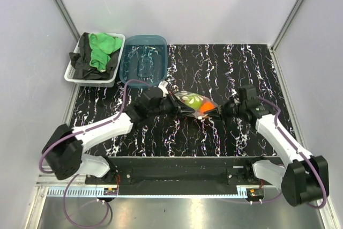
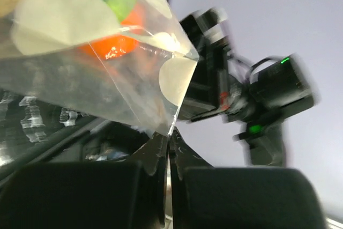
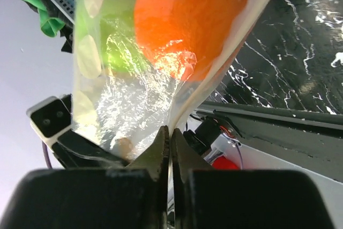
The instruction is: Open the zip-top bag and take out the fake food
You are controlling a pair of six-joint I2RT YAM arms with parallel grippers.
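The zip-top bag of fake food hangs near-right of the teal tub, left claw and right claw each clenched on its edge; such thin pinches may slip under pull.

You cannot see the whole zip-top bag from either wrist. The left wrist view cuts it off at the top and left edges, the right wrist view at the top. From overhead, both its ends are hidden by the left tool and the right tool, so you cannot tell whether the zip is open. The fake food shows only as orange and lime-green shapes through wrinkled plastic, perhaps with more pieces behind. The right arm is blurred in the left wrist view.
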